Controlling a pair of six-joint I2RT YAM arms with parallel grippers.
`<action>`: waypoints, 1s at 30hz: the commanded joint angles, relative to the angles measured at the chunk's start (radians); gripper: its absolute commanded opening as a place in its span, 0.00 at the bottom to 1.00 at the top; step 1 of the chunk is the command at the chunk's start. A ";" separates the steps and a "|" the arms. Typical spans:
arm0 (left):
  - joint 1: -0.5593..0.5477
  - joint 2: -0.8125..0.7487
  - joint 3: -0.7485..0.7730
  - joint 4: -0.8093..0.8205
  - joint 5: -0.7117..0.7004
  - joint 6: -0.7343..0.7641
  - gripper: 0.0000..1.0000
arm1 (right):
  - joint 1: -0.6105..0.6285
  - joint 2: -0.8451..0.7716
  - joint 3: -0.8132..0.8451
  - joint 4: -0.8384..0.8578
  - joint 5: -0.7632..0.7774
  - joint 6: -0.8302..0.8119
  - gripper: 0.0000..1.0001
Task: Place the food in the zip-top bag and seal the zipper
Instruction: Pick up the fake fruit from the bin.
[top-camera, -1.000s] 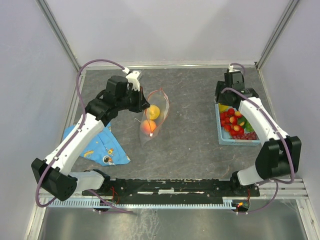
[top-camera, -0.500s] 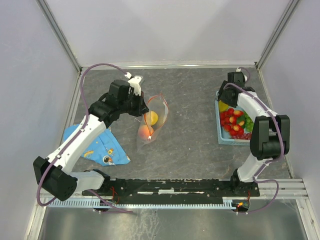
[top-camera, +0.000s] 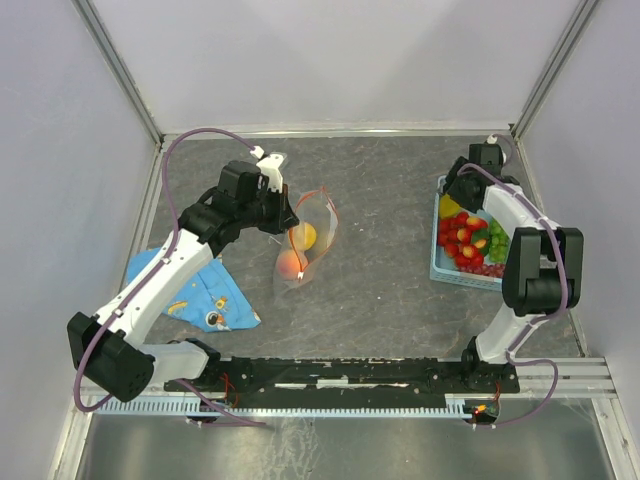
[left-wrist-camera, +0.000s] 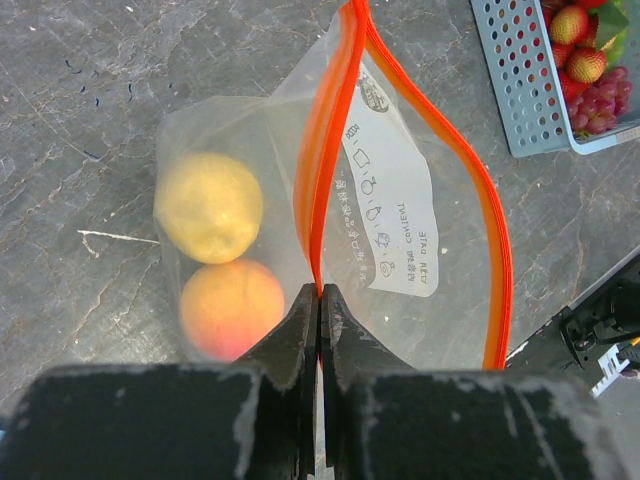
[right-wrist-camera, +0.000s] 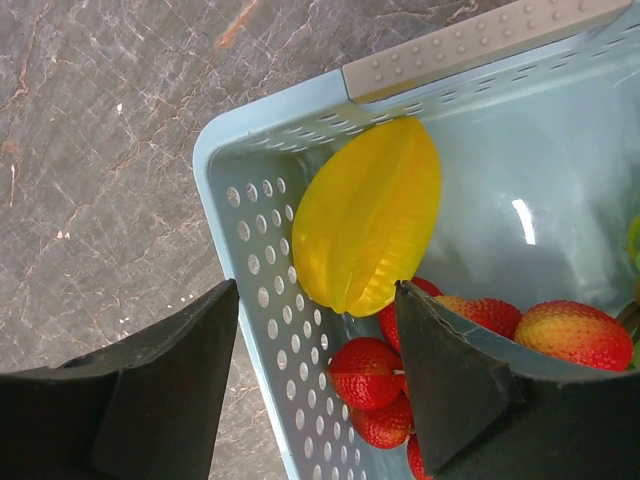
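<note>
The zip-top bag (top-camera: 312, 228) lies left of centre, its mouth held open. It holds a yellow lemon (left-wrist-camera: 208, 205) and a peach (left-wrist-camera: 232, 308). My left gripper (left-wrist-camera: 320, 292) is shut on one side of the orange-red zipper strip (left-wrist-camera: 330, 130) and holds it up; it also shows in the top view (top-camera: 287, 214). My right gripper (right-wrist-camera: 318, 290) is open over the far left corner of the light-blue basket (right-wrist-camera: 230, 150), one finger outside the wall and one inside. A yellow star-shaped fruit (right-wrist-camera: 368, 228) and strawberries (right-wrist-camera: 365, 372) lie below it. A white slider tab shows on the zipper.
The basket (top-camera: 437, 262) stands at the right with strawberries (top-camera: 460, 240) and green grapes (top-camera: 496, 238). A blue patterned cloth (top-camera: 195, 290) lies at the left under my left arm. Walls close off the back and both sides.
My right gripper has moved down over the basket's far left corner, and the basket has turned a little. My left gripper has barely moved.
</note>
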 joint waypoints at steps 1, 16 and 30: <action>0.007 -0.023 -0.003 0.046 0.029 0.012 0.03 | -0.009 -0.077 0.002 0.005 0.021 0.005 0.72; 0.007 -0.024 -0.007 0.050 0.031 0.010 0.03 | -0.024 0.096 0.031 0.071 0.047 0.102 0.79; 0.009 -0.017 -0.011 0.054 0.035 0.007 0.03 | -0.032 0.227 0.064 0.100 -0.047 0.080 0.83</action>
